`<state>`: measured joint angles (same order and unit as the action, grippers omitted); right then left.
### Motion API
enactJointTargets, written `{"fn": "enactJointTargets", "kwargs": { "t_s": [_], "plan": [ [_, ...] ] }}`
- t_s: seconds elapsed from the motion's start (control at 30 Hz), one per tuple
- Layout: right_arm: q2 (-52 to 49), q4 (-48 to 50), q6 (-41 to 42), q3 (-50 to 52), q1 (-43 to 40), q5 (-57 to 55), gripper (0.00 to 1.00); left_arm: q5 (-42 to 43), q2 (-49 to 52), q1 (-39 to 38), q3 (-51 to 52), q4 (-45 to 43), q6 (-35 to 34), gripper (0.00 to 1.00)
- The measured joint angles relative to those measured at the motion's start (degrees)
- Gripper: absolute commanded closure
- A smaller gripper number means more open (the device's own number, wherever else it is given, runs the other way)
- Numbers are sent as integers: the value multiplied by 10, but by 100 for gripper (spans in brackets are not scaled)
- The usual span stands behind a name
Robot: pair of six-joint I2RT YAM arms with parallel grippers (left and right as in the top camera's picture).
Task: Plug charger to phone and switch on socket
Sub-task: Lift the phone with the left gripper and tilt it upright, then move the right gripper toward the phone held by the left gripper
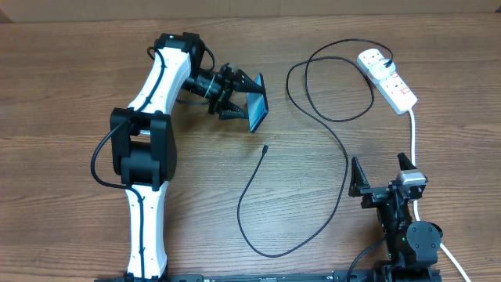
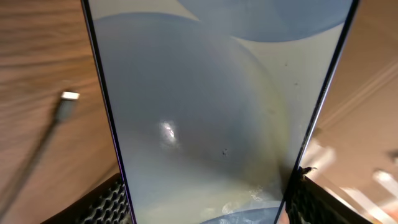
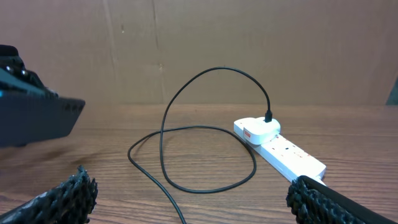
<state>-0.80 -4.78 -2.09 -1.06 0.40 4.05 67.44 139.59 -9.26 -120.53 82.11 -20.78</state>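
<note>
1. The left pincer [image 1: 246,96] grasps the phone [image 1: 257,108] by its two long edges and holds it tipped up on edge over the worktop [image 1: 78,47]. The right pincer [image 1: 381,168] is released wide and empty, near the front right corner.
2. The step in hand, as I judge it, is getting the plug [image 1: 265,147] into the phone. The plug lies on the worktop near the phone, not touching it.
3. To do it well, the right pincer should take the plug close behind its tip, because the thin cable would likely buckle if gripped further back.
4. The plug should go in straight along the phone's length, so the push is braced by the left grip. I cannot tell which way the phone's port faces.
5. A crooked push could make the slim, smooth phone slide between the pads.
6. The charger [image 1: 344,160] is a thin black cable looping across to its adapter [image 1: 374,59], which is seated in the socket [image 1: 395,86], a white strip with red markings at the far right.
</note>
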Motion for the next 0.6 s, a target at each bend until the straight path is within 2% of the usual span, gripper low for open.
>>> {"fn": "enactJointTargets", "kwargs": {
  "t_s": [0.33, 0.47, 0.6],
  "plan": [
    [0, 9, 8, 0, 0, 15, 0, 120, 0, 3, 0, 0, 0, 33],
    [0, 28, 86, 0, 0, 167, 0, 146, 0, 3, 0, 0, 0, 33],
    [0, 78, 196, 0, 0, 339, 0, 157, 0, 3, 0, 0, 0, 33]
  ]
}}
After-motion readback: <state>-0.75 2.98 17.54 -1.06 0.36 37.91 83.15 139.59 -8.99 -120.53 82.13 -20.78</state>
